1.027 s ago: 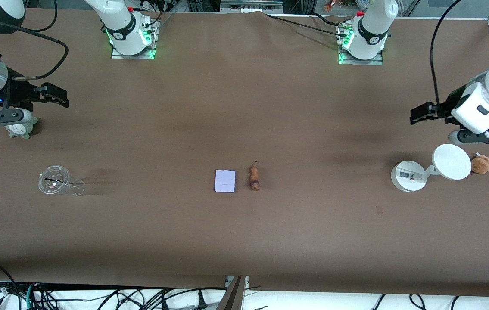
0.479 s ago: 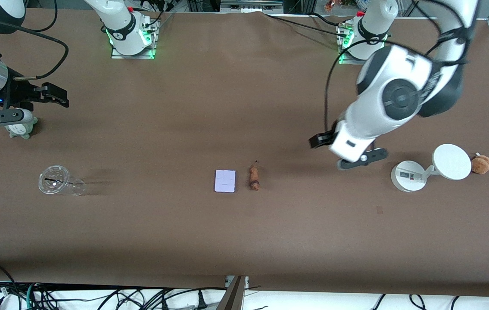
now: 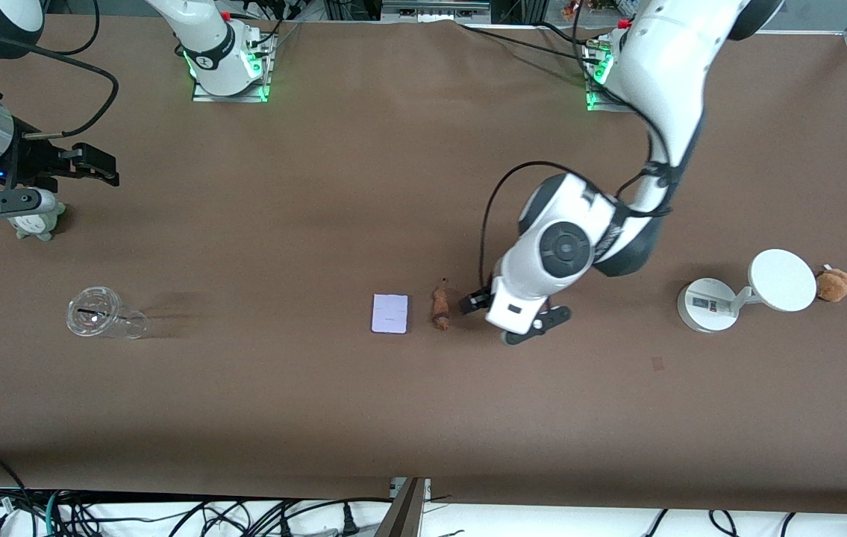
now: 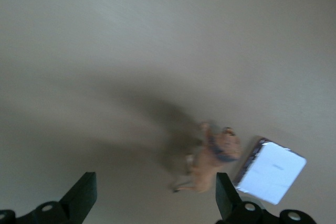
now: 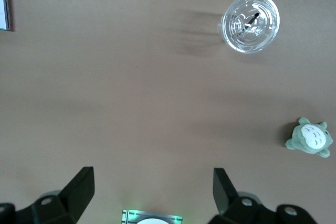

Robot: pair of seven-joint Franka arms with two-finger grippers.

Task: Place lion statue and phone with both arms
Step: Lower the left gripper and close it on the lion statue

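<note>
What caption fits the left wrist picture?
Open left end effector over the table, with the lion statue and phone beside each other.

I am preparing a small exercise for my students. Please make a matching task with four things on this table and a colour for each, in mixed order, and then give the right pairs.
Things:
1. phone
2. lion statue
3. cup
4. small plush toy under the right pincer

Colours:
A. clear, see-through
B. pale green
C. pale lavender-white
D. reddish-brown

Right pairs: 1-C, 2-D, 3-A, 4-B
</note>
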